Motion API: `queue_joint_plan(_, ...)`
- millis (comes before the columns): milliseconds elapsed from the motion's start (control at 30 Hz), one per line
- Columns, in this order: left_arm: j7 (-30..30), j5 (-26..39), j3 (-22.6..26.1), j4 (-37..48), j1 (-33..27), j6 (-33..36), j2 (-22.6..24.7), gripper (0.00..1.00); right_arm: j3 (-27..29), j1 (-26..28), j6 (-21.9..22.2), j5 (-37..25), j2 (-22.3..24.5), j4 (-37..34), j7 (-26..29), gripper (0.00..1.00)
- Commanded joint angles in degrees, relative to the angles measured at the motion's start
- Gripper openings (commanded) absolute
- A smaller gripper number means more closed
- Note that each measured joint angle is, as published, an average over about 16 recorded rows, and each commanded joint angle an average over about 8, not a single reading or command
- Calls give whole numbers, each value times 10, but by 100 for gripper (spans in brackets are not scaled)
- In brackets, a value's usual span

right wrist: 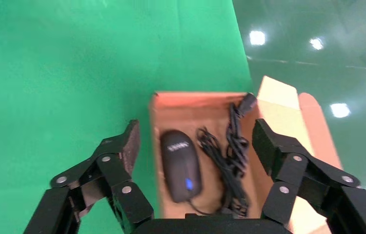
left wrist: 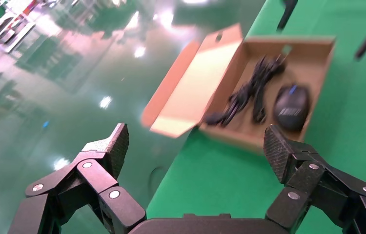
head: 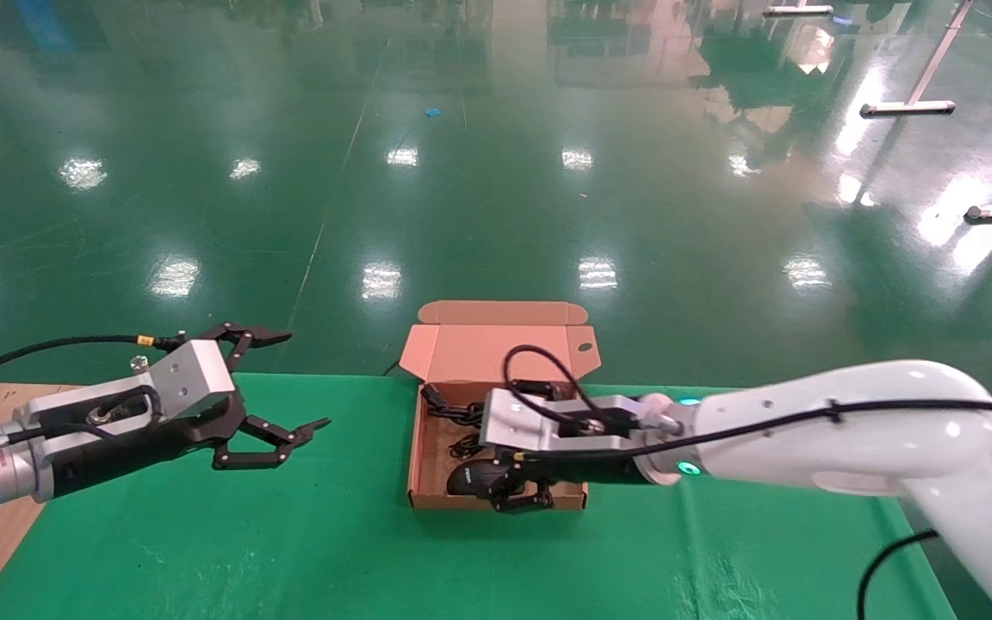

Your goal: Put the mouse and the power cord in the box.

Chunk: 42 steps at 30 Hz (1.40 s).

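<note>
Mouse (right wrist: 181, 164) and power cord (right wrist: 230, 156) inside box (head: 420, 465), right gripper (right wrist: 193, 141) spread wide above them, left gripper (head: 276, 379) released, at box's 9 o'clock.

Bright overhead light, floor glare, slight blur

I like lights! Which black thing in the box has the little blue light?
The black oval mouse. Its scroll wheel glows blue; the bundled black power cord beside it in the brown cardboard box has no light.

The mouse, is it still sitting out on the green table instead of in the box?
No, the mouse lies inside the box, beside the power cord.
</note>
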Motion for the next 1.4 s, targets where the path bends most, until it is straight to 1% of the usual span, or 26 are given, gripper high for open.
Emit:
queue_joint_plan(33,-16,-4,-12,-10,5,16,-2,100,17,-11,-15,17,15,12,6,100)
queue_joint_plan(1300,-321,-88,-239,-206,108,320,-47,100,343,-221,-301,330,292,248,126,100)
queue_joint_plan(1400,-337,-92,-251,-216,114,336,-49,100,363,-234,-319,350,309,263,133,100)
